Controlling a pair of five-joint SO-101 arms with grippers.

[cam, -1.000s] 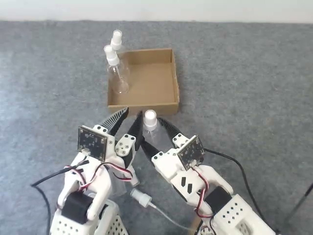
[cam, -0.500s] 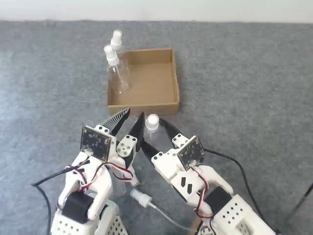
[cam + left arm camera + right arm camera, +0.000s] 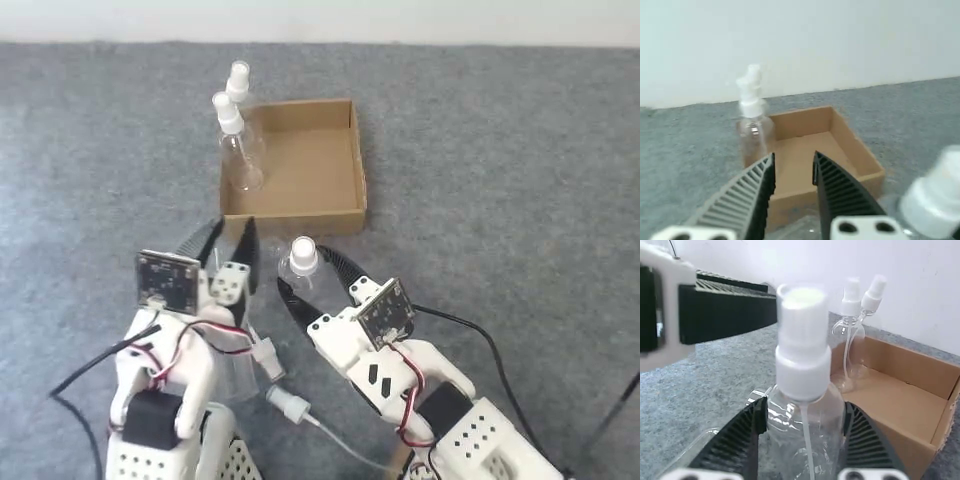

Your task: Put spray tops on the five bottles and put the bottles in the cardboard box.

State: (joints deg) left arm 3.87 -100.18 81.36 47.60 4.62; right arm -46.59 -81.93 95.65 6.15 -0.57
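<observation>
1. white plastic spray top with a thin tube [image 3: 287, 403] lies loose on the grey carpet [image 3: 500, 180] between the two arm bases.
2. right gripper [image 3: 306, 274] is clamped on an upright clear plastic bottle with a white spray top [image 3: 303, 256], just in front of the box.
3. left gripper [image 3: 228, 238], beside it, has its fingers slightly apart and holds nothing.
4. shallow brown cardboard box [image 3: 300, 215] holds one capped clear bottle [image 3: 243, 150] against its left wall.
5. second capped bottle [image 3: 238, 78] stands at the box's far-left corner.
</observation>
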